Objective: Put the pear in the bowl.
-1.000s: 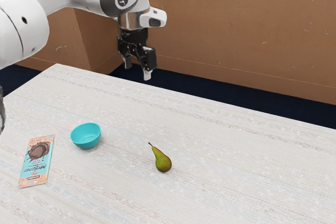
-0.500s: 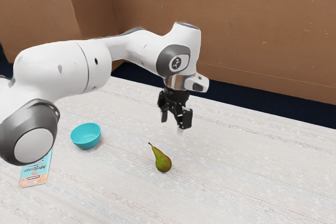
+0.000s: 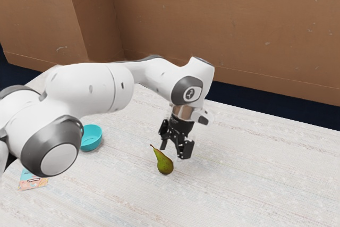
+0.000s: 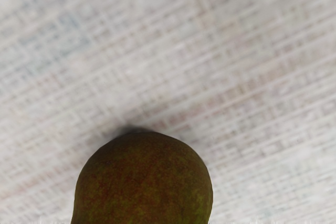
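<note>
One pear lies aslant, stem end of its long axis toward the exterior view's upper left, just under the wide-spread pincer.

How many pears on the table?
1: the pear lies on the table, near the open gripper, outside the bowl. The arm may hide others.

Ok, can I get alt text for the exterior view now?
A white Franka arm reaches its open black gripper close to a green pear lying on a pale table. Toward the exterior view's left, the arm partly hides a turquoise bowl and a colorful flat package.
</note>
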Available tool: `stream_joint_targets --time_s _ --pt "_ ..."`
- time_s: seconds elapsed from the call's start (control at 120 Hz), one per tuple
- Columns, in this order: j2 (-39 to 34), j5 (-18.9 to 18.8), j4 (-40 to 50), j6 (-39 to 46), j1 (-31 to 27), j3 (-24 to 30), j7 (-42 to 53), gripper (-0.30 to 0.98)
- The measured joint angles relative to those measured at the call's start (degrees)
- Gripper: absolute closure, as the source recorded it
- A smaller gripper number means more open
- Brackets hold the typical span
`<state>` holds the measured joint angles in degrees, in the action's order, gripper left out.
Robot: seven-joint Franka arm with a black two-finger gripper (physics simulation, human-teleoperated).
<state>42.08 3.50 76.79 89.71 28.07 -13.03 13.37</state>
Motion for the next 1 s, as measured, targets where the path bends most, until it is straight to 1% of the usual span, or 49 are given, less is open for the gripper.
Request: stream_joint_targets --time_s 0.283,0.408,0.667,0.783,1.0 --pt "-0.41 -0.08 3.94 0.12 -0.20 -0.01 0.11 0.00" --pt "-0.61 0.05 6.06 1.38 -0.24 0.02 0.14 0.00" --pt "-0.48 0.20 7.31 4.44 -0.12 0.03 0.24 0.01" --pt "-0.46 0.30 7.34 5.27 -0.06 0.03 0.25 0.09" --pt "-0.38 0.43 7.34 5.98 -0.03 0.03 0.25 0.31"
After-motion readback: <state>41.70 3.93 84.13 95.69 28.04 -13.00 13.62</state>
